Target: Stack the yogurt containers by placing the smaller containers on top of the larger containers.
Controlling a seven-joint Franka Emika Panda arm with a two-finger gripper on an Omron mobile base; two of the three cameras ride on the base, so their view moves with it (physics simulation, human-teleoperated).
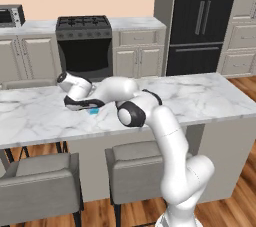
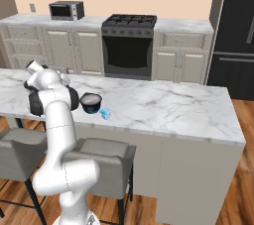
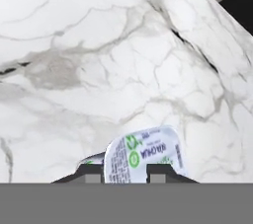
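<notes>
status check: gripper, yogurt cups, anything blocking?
Gripper low on the island, fingers either side of a yogurt cup, grip unconfirmed. Small cup on counter beside dark bowl. Nothing stacked yet. No obstruction seen.

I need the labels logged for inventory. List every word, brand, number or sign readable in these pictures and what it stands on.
Yogurt container lid, between the tool's tips in the hand view: green and dark print with a round green mark, too blurred to read.
Microwave, stove, fridge: no readable text.
Nothing else bears lettering.
</notes>
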